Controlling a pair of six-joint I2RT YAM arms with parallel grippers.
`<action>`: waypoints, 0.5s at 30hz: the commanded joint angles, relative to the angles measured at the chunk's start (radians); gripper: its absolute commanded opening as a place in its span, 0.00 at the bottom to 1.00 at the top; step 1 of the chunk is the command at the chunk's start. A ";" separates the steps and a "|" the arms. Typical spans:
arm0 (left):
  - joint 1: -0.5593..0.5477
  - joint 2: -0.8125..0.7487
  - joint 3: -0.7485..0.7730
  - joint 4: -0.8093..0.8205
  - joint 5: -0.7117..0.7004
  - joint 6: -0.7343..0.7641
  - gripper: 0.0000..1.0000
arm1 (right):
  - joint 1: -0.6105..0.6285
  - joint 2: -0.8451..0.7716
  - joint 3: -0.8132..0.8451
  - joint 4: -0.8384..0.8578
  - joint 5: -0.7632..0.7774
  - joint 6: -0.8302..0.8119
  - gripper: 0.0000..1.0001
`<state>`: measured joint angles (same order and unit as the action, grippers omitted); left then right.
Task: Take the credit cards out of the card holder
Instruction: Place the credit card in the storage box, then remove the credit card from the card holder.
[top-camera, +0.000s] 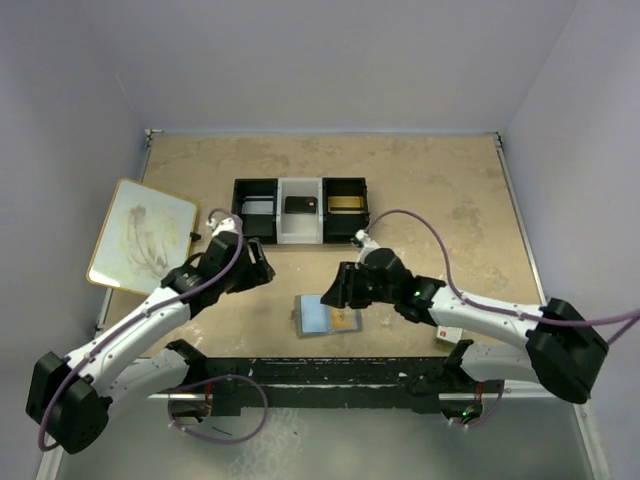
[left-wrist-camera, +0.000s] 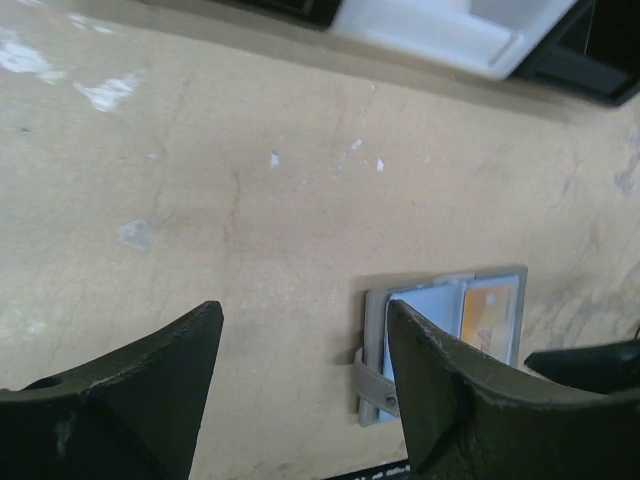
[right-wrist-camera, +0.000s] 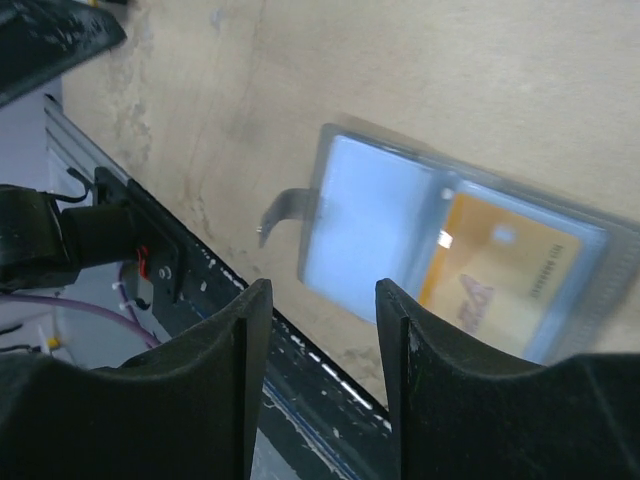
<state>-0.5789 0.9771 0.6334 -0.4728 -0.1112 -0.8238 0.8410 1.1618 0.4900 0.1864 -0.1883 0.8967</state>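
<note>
No text, brand or number can be read in any view. On the orange card (right-wrist-camera: 510, 270) lodged in the holder (right-wrist-camera: 365, 225), a row of small marks is seen along one edge and a dark figure lower down. Both are blurred past reading in the right wrist view and too small in the other two. On the white box (top-camera: 447, 333) at the near right of the surface (top-camera: 430, 200), a red mark is seen, too small to be made out.
</note>
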 joint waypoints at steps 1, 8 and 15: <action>-0.002 -0.143 0.021 -0.097 -0.247 -0.110 0.64 | 0.132 0.098 0.172 -0.178 0.249 0.006 0.50; -0.002 -0.285 0.125 -0.266 -0.446 -0.096 0.65 | 0.215 0.257 0.298 -0.270 0.342 -0.004 0.51; -0.001 -0.290 0.198 -0.310 -0.515 -0.018 0.68 | 0.276 0.425 0.432 -0.387 0.397 -0.014 0.57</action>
<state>-0.5793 0.6899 0.7811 -0.7471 -0.5365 -0.8944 1.0840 1.5284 0.8318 -0.1097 0.1341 0.8970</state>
